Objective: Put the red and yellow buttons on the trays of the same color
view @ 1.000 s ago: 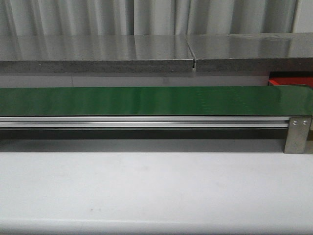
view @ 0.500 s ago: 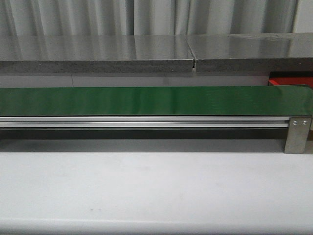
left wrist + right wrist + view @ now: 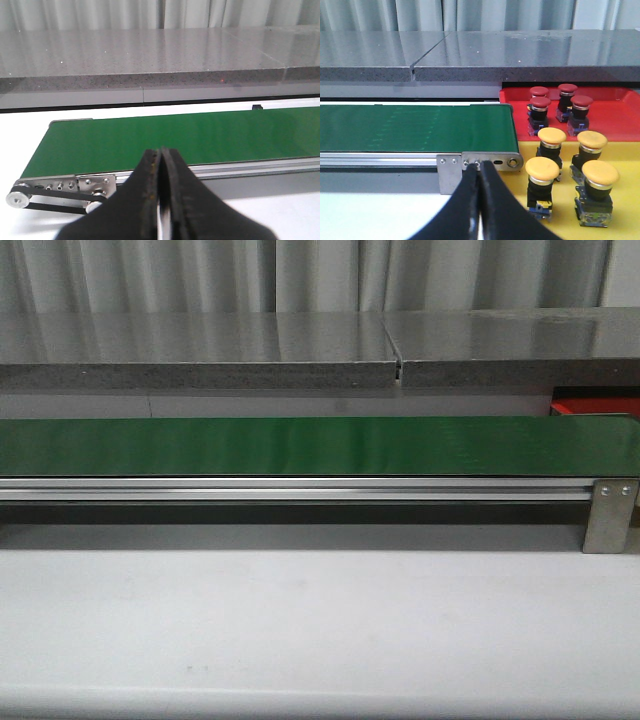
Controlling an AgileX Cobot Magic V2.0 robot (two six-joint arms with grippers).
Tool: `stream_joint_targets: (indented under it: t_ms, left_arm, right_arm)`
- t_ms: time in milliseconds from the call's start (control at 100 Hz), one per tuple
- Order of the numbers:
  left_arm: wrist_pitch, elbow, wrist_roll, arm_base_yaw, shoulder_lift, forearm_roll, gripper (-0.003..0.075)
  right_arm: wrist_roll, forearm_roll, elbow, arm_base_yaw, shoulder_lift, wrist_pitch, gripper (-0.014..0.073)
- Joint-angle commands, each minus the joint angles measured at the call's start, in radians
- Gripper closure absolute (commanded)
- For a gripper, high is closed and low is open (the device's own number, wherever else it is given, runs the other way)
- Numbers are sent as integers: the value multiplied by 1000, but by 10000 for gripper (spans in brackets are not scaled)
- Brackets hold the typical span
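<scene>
Several red buttons [image 3: 539,105] stand upright on the red tray [image 3: 512,97] in the right wrist view, past the belt's end. Several yellow buttons [image 3: 542,170] stand on the yellow tray [image 3: 625,157] beside it, nearer the camera. My right gripper [image 3: 480,167] is shut and empty, in front of the belt's end bracket. My left gripper [image 3: 161,152] is shut and empty, near the belt's other end. The front view shows only a corner of the red tray [image 3: 592,405] and neither gripper. No button lies on the belt.
A green conveyor belt [image 3: 300,445] on an aluminium frame [image 3: 300,490] runs across the white table [image 3: 300,620]. A steel bracket [image 3: 480,165] caps its right end, rollers [image 3: 17,199] its left. A grey stone ledge [image 3: 200,350] and curtains lie behind.
</scene>
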Motion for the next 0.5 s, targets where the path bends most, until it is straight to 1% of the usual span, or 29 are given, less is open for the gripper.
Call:
stream_joint_targets:
  t_ms: [0,170,390,440,490]
  left_arm:
    - [-148,13,-29,-5,4,32,741]
    - [-156,77,-29,28,-74,25,741]
    - [-154,169,-29,144,-222,0,741]
    - [-75,167,-29,161,-255,-12,741]
    - [-41,167,-29,174,-285,-24,741]
  right_arm:
    - [-2,-10,-23,-4,-15,-88,712]
    - [-2,-10,-23,-4,-15,-88,712]
    - [-2,-10,-23,-4,-15,-88,712]
    - [-2,-10,-23,-4,-15,-88,712]
    - [-2,-10,-23,-4,-15,-88,712]
